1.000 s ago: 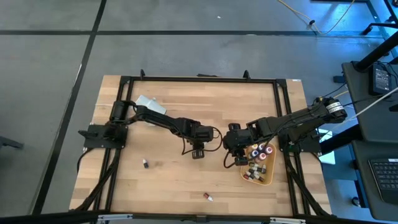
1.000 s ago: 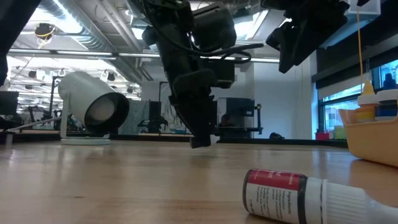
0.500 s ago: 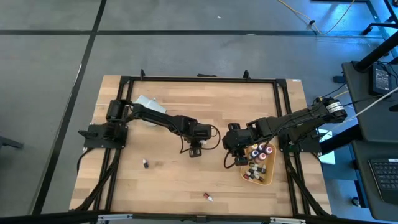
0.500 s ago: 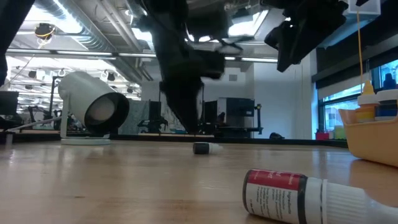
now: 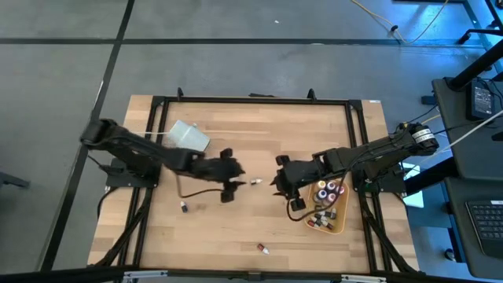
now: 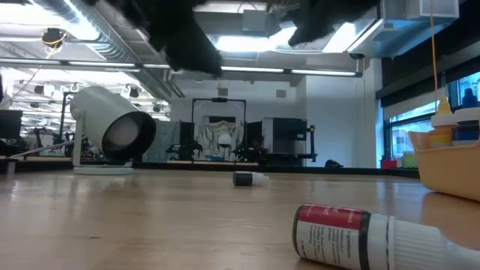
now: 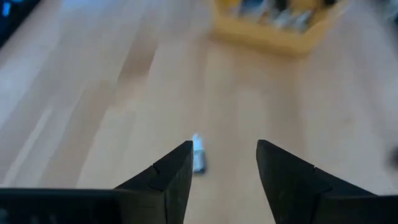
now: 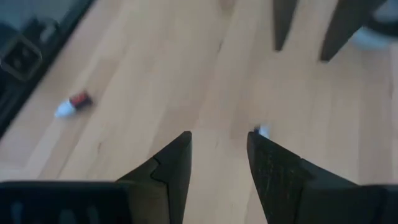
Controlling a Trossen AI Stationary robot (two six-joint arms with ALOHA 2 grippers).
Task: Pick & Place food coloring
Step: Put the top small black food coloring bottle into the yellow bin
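Observation:
A dark food coloring bottle with a pale cap lies on its side on the wooden table, midway between the two grippers. My left gripper hovers open just left of it, raised; in its wrist view the bottle lies beyond the open gripper. My right gripper hangs open and holds nothing, just right of the bottle. A red bottle lies near the front edge, another bottle at the left. Several bottles stand in the tan tray.
A white cup-like cylinder sits tilted on a stand at the far left of the table. The tan tray sits at the right, under the right arm. A black frame runs around the table.
My left gripper has let go of the dark bottle, risen, and drawn back toward the table's left edge. The bottle now lies on its side on the table where it was set. My right gripper has tipped up a little and stayed roughly in place.

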